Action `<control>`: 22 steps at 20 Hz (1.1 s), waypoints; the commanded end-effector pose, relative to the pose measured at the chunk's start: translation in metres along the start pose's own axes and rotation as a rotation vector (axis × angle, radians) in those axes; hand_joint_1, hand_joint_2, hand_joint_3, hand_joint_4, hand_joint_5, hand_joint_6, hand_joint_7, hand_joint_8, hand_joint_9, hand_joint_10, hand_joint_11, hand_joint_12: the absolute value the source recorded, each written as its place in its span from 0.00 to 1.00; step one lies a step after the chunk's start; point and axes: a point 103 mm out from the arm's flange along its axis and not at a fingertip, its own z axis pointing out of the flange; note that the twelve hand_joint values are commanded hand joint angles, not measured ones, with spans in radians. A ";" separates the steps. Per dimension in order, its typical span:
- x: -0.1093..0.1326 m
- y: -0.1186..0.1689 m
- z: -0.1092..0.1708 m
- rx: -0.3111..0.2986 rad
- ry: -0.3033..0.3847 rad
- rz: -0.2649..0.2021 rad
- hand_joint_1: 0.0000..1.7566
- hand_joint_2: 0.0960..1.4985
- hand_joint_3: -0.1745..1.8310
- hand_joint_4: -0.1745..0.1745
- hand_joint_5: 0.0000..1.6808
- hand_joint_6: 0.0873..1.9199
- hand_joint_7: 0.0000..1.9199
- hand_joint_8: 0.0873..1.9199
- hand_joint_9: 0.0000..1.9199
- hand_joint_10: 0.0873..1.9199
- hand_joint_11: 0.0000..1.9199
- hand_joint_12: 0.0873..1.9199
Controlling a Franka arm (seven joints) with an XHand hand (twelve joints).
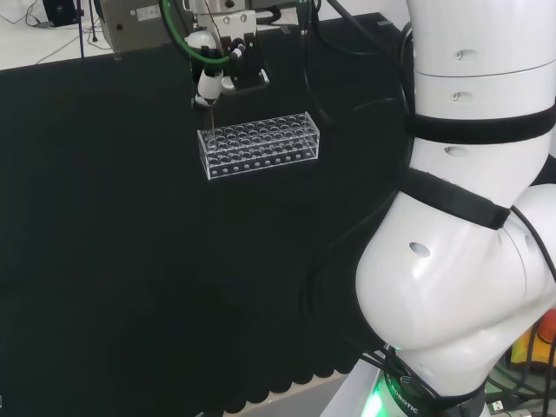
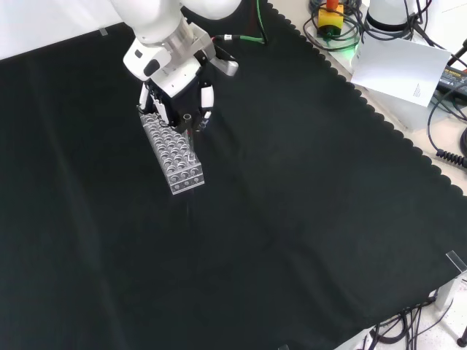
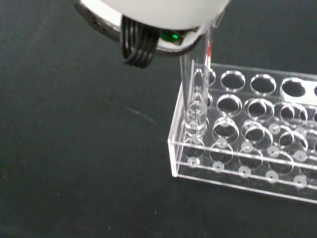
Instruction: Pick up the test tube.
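Black cloth covers the bench, cables and gear past its scalloped edge. Clear rack sits mid-cloth. The tube stands upright at the rack's end corner, pinched by the hand above. Tube's top is hidden.

White arm w/ black bands, green cable.

The rack lies on the cloth just below the hand; the test tube stands over its end hole nearest the hand
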 end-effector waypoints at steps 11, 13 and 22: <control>-0.005 -0.004 -0.069 0.016 0.048 -0.014 0.81 0.39 0.39 0.00 0.79 0.22 0.75 0.30 0.74 0.01 0.37 0.66; -0.006 -0.008 -0.078 0.010 0.052 -0.018 0.81 0.39 0.39 0.00 0.79 0.22 0.75 0.30 0.74 0.01 0.37 0.66; -0.010 -0.029 -0.112 -0.012 0.049 -0.021 0.82 0.38 0.39 0.00 0.80 0.22 0.75 0.30 0.75 0.01 0.36 0.66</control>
